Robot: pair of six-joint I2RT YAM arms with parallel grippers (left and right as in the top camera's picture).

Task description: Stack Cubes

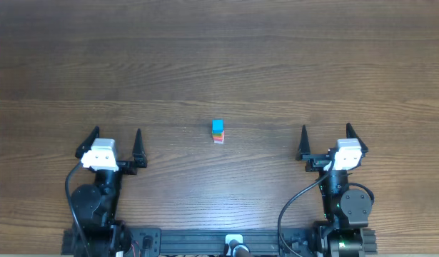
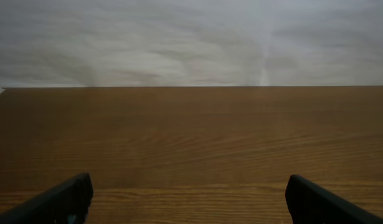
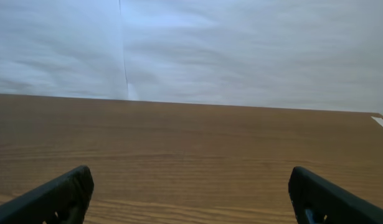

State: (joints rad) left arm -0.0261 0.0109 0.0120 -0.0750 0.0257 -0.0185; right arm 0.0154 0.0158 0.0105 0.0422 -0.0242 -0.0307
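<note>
Top view | cube stack, blue cube on top, stands upright | left gripper spread, empty, stack at its 3 o'clock | right gripper spread, empty, stack at its 9 o'clock | both well apart from it, neither clearly nearer | stacking looks finished

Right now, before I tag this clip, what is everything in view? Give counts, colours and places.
cube stack: one, blue cube on top with orange and red showing under it, number of cubes unclear; middle of the table, between the two arms.
table: one, brown wood grain; under everything.
backdrop: one, pale grey-white; beyond the table's far edge.
left claw: one, black fingers on a white wrist block, open and empty; left of the stack, well apart from it.
right claw: one, black fingers on a white wrist block, open and empty; right of the stack, well apart from it.
</note>
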